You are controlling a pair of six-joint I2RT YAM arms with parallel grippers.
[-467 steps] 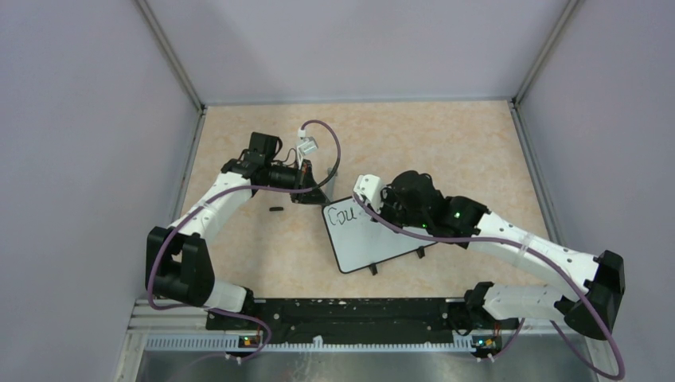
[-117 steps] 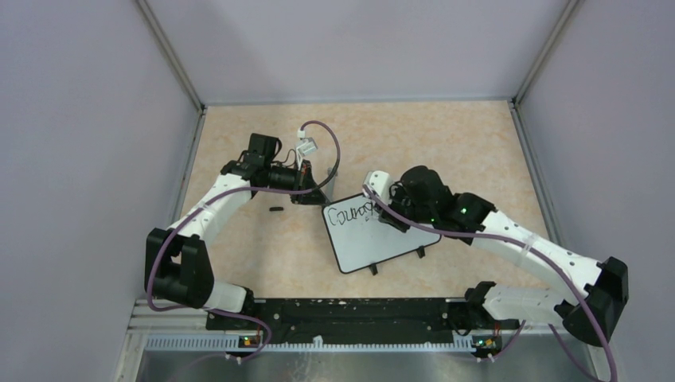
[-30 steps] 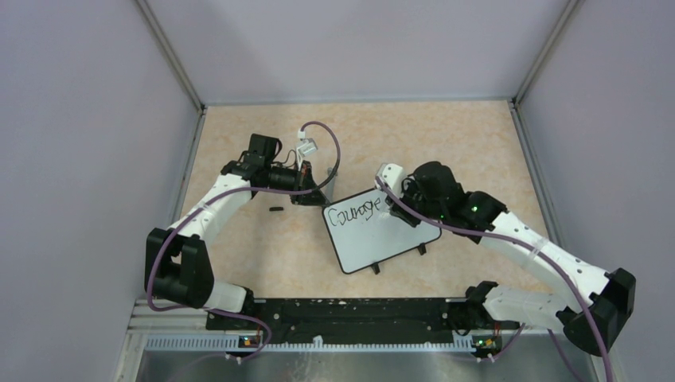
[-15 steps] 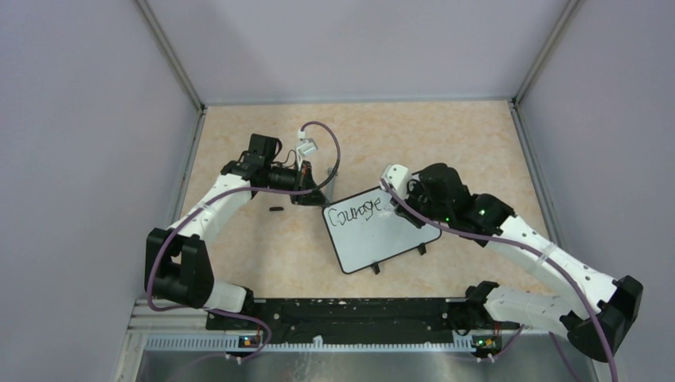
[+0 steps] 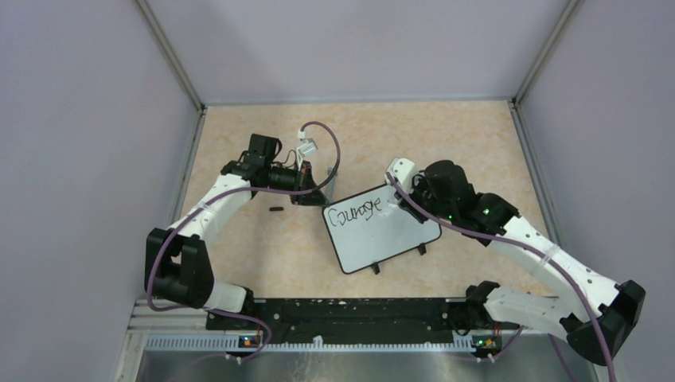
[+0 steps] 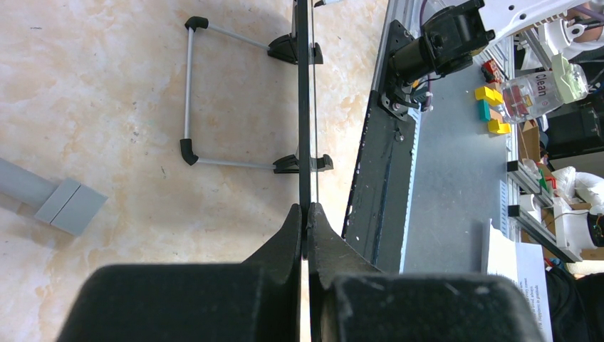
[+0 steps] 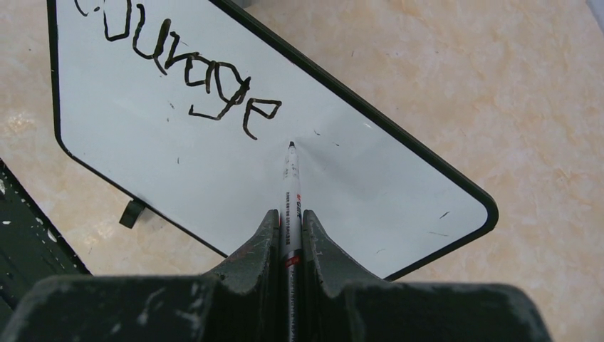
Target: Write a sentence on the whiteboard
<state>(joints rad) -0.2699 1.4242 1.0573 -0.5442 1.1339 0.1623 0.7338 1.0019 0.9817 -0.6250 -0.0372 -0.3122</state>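
Note:
The whiteboard (image 5: pixel 386 235) stands tilted on the table, white with a thin black rim and small black feet. It bears the word "Courage" (image 5: pixel 357 212) in black marker; in the right wrist view the word (image 7: pixel 178 71) runs across the board (image 7: pixel 370 192). My left gripper (image 6: pixel 306 210) is shut on the board's edge (image 6: pixel 304 107) at its far left corner (image 5: pixel 314 195). My right gripper (image 7: pixel 290 217) is shut on a white marker (image 7: pixel 290 192), its black tip just right of the last letter. In the top view the right gripper (image 5: pixel 402 195) is at the board's far right.
A small dark object (image 5: pixel 276 209) lies on the table left of the board. A grey block (image 6: pixel 68 206) lies on the table. The black base rail (image 5: pixel 342 312) runs along the near edge. Grey walls enclose the table on three sides.
The word has grown from "Cou" to "Courage". In the last second my right gripper has shifted right and a little further back with the marker. The left arm has not moved.

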